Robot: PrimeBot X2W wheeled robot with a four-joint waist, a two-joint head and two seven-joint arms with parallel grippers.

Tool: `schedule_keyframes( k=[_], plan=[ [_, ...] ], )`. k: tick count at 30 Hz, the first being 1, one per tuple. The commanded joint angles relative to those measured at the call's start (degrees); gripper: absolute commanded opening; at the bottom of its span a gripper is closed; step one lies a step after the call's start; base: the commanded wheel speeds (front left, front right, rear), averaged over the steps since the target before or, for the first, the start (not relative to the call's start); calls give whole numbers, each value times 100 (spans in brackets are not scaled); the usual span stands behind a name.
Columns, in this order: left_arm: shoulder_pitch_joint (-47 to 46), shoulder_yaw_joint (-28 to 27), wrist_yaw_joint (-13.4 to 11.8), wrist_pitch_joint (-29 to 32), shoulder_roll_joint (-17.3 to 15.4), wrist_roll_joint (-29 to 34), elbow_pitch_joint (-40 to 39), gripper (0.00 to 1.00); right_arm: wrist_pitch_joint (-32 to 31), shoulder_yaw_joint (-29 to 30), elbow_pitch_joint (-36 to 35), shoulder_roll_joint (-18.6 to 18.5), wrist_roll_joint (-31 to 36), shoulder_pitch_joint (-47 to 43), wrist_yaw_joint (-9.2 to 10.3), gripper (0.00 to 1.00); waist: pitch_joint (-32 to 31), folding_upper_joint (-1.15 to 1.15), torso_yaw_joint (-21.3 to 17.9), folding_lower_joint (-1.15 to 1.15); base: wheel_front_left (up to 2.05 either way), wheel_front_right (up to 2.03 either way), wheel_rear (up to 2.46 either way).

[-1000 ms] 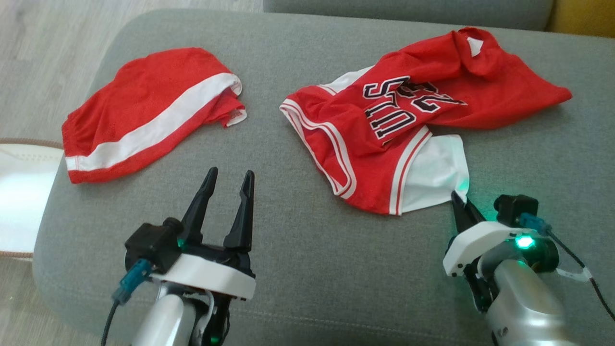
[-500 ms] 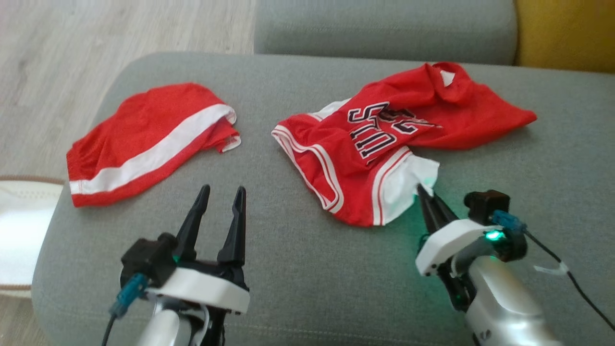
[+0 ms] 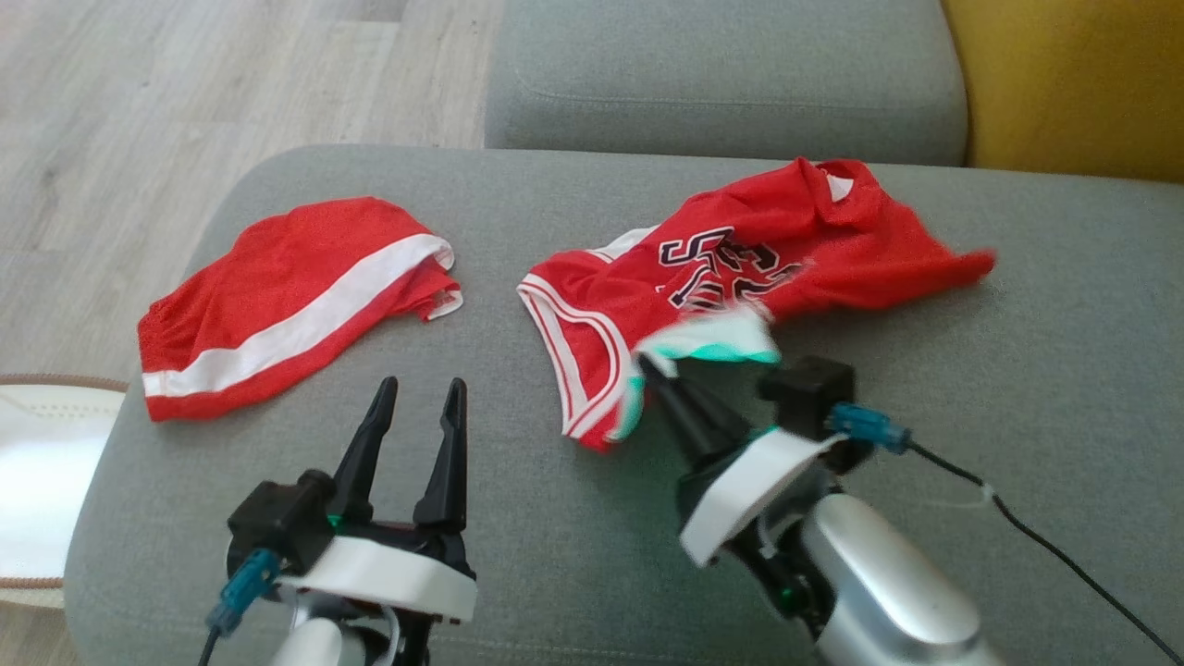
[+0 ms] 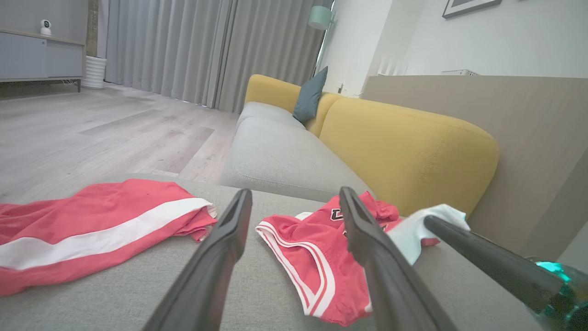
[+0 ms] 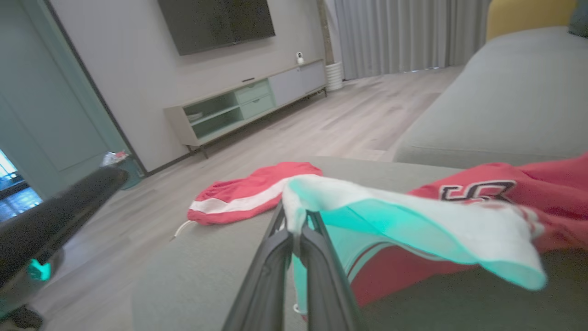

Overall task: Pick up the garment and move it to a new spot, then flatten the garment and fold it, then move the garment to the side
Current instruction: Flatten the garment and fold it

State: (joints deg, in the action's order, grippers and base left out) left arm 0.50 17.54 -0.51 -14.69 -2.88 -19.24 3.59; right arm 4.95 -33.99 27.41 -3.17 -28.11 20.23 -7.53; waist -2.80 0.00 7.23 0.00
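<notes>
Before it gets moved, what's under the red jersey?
Grey sofa cushion shows around the jersey and below its white corner, pinched in the right claw. Beneath the rest is covered.

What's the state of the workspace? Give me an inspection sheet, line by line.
Surface: grey sofa cushion.
Job's things: red jersey crumpled, its white corner lifted off the cushion.
Clutter: red shorts lying left of the jersey, apart.
Grippers: left gripper open, holding nothing; right gripper shut on the jersey's white corner.
Cables: black cable trails from the right wrist across the cushion.
Surroundings: wooden floor, yellow backrest.
</notes>
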Motion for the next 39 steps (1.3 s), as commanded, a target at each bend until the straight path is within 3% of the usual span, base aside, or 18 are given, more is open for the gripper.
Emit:
schedule_keyframes(
  k=[1, 8, 9, 10, 19, 29, 39],
  plan=[
    [-171, -257, -33, -31, 1, 37, -256, 100, -58, -297, -514, 29, -129, 107, 4, 0, -30, 0, 39, 0, 0, 0, 0],
    [-108, -289, -73, -31, 1, 63, -306, 100, -230, -736, -768, 29, -14, 47, 4, 0, -85, 0, 143, 0, 0, 0, 0],
    [-101, -282, -74, -31, 1, 64, -309, 100, -226, -713, -694, 29, 90, 26, 4, 27, -90, 0, 160, 0, 0, 0, 0],
    [-98, -271, -74, -31, 1, 66, -312, 100, -230, -672, -613, 29, 171, -11, 4, 100, -91, 0, 179, 0, 0, 0, 0],
    [-94, -306, -128, -31, 1, 44, -362, 100, -185, 1, -372, 29, 575, -218, 4, 100, -15, 0, 61, 0, 0, 0, 0],
    [-183, -334, -144, -31, 1, -38, -510, 100, 337, 1691, -794, 29, 1871, -559, 4, 100, 50, 0, -398, 0, 0, 0, 0],
    [-259, -250, -96, -31, 1, -58, -711, 100, 608, 3005, -1284, 29, 2003, -1317, 4, 100, 217, 0, -700, 0, 0, 0, 0]
  ],
)
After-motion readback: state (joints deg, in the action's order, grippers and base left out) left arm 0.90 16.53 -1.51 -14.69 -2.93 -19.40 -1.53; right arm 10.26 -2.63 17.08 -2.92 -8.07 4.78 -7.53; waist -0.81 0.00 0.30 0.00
